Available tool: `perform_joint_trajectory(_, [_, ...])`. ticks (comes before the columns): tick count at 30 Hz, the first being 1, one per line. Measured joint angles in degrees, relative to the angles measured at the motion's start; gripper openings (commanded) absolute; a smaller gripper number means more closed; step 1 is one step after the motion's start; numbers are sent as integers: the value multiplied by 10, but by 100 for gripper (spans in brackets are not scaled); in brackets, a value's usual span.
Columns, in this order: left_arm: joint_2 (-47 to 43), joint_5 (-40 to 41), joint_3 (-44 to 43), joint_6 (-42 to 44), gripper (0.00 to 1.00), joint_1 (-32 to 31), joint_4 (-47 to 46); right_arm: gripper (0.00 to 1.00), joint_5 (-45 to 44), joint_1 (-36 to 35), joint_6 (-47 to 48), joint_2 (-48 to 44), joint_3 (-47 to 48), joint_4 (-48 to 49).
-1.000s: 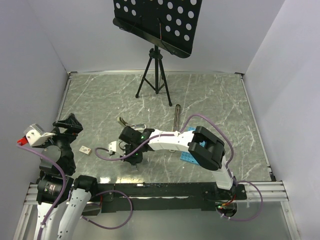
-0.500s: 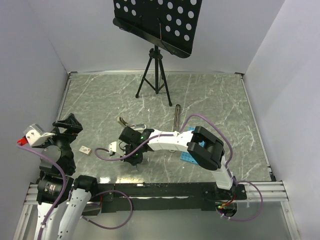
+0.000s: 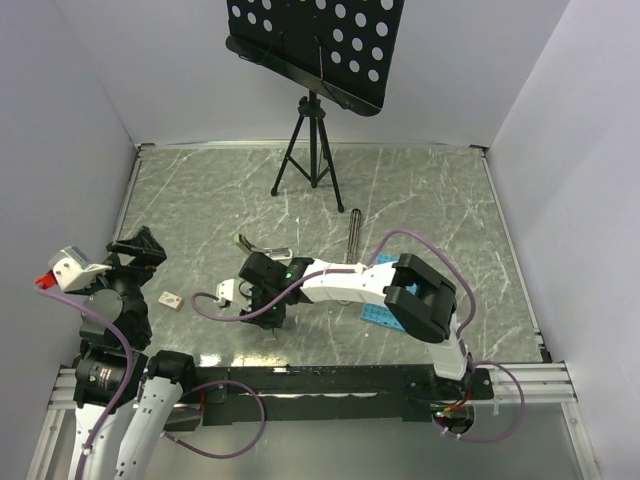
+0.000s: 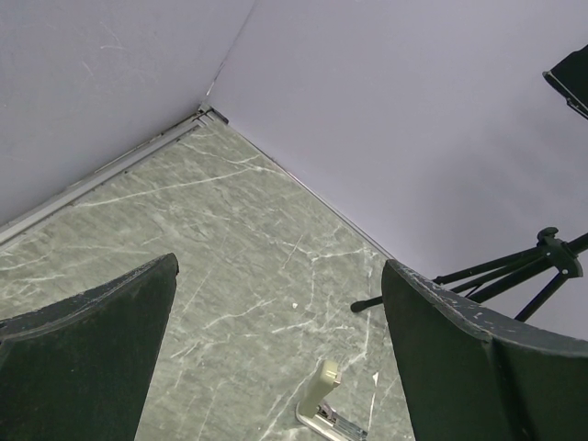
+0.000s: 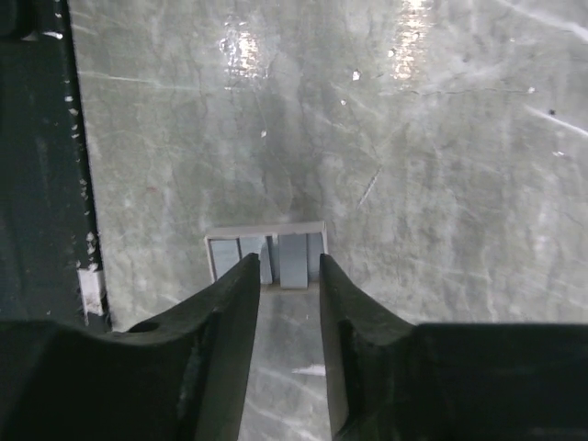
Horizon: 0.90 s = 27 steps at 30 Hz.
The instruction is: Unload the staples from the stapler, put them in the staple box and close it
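The staples (image 5: pixel 293 259) are short grey strips lying side by side in a small pale-rimmed box on the marble, just past my right gripper's (image 5: pixel 287 262) fingertips. Those jaws stand a little apart, with bare table between them and nothing held. In the top view the right gripper (image 3: pixel 271 322) points down near the front edge and hides the staples. The stapler (image 3: pixel 262 247) lies open in a V behind it, and its cream end (image 4: pixel 325 393) shows in the left wrist view. My left gripper (image 3: pixel 137 249) is raised at the far left, wide open (image 4: pixel 278 276) and empty.
A blue perforated tray (image 3: pixel 378 312) lies under the right forearm. A thin dark bar (image 3: pixel 353 231) rests behind it. A small cream box (image 3: pixel 172 299) sits near the left arm. A black tripod (image 3: pixel 311 150) with a perforated board stands at the back. Walls close the table in.
The right arm's elbow has shifted slightly right and lower while its gripper stays over the same spot near the front edge. The left arm and the stapler have not moved.
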State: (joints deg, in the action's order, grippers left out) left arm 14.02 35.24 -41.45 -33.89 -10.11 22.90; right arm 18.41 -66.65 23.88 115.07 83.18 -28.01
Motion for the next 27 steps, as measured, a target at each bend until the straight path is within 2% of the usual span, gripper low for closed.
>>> perform_joint_trajectory(6, [1,-1,0,0,97,0,-2,43,-5,0,-21,-30,-25,28])
perform_joint_trajectory(12, [17,-10,0,0,97,1,-8,50,-27,-1,-75,-96,-111,85])
perform_joint_trajectory(16, [42,-26,0,0,97,1,-9,67,-79,-1,-148,-154,-182,151])
perform_joint_trajectory(21, [120,-89,-3,-21,97,1,-3,73,-158,-1,-260,-222,-265,200])
perform_joint_trajectory(23, [167,-123,-7,-40,97,1,14,98,-193,-2,-313,-248,-298,210])
perform_joint_trajectory(25, [223,-164,-9,-66,97,1,35,100,-220,-2,-359,-275,-328,216])
perform_joint_trajectory(26, [247,-183,-9,-81,93,1,48,100,-231,-2,-381,-290,-344,218])
perform_joint_trajectory(27, [266,-197,-9,-94,84,1,60,100,-241,-3,-400,-303,-357,219])
